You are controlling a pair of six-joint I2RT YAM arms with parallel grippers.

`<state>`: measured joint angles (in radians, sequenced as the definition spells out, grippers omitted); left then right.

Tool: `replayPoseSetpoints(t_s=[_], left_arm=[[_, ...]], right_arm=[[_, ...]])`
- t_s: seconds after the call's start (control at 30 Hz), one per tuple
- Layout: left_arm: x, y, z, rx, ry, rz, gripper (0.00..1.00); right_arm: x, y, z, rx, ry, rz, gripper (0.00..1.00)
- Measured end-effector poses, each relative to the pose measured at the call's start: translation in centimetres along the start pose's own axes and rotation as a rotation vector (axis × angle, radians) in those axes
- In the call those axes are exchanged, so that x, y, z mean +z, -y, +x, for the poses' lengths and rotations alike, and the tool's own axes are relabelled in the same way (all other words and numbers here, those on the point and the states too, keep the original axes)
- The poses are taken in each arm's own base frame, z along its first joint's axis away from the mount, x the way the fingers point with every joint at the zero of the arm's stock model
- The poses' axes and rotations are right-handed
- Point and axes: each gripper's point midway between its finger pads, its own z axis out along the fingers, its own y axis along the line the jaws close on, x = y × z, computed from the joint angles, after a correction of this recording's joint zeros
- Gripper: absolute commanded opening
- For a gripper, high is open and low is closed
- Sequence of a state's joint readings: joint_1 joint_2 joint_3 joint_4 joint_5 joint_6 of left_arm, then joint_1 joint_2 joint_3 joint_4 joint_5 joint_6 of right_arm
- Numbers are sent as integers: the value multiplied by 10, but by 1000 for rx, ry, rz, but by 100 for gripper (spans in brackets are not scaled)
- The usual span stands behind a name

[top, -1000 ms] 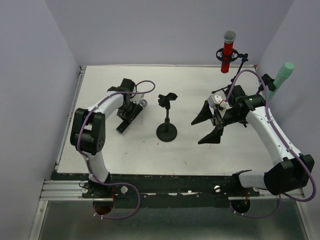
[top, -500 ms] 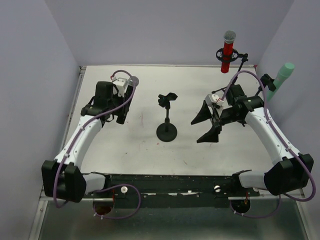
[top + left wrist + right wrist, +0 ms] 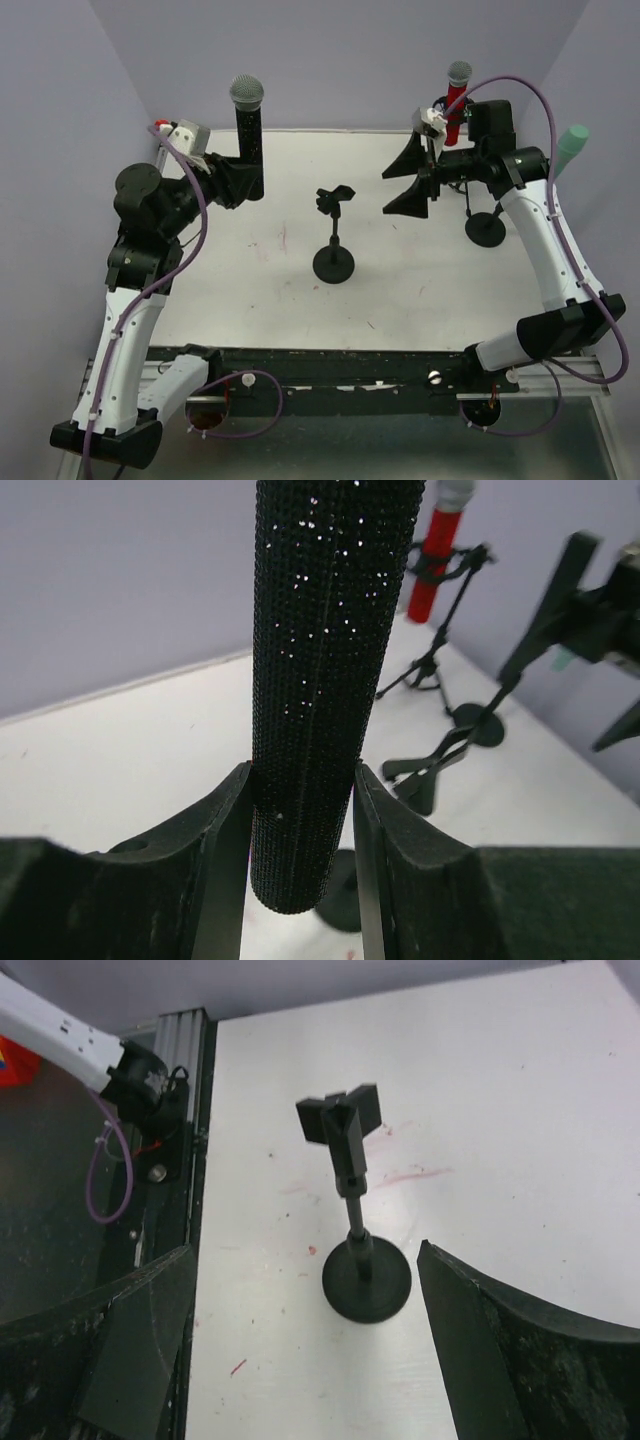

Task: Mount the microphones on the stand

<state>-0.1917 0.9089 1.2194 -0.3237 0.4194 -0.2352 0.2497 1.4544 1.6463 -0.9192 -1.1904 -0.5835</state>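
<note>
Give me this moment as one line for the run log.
left gripper: shut on black microphone, upright, lifted | right gripper: open, empty | centre stand: clip empty | red microphone: clipped in rear stand

Black mic body glittery, rough-textured; table matt white.

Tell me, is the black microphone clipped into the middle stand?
No, the left claw holds the black microphone upright; the middle stand is bare.
</note>
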Motion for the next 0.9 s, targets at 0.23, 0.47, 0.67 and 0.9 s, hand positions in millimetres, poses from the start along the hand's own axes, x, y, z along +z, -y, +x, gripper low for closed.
replayPoseSetpoints(t_s=[0.23,0.47,0.67,0.9], left_arm=[[-3,85,-91,-67,212,330,13],[27,159,-106,-178,235,597,13],[66,195,-83,-261,171,664,13],[76,213,-79,-298,177,676,13]], right_arm=[[1,-5,-65,46,92,-23,100],[4,-21,-87,129,154,-97,100],[-1,-34,-103,152,193,-117,100],[-8,-51,-112,135,224,-139,96]])
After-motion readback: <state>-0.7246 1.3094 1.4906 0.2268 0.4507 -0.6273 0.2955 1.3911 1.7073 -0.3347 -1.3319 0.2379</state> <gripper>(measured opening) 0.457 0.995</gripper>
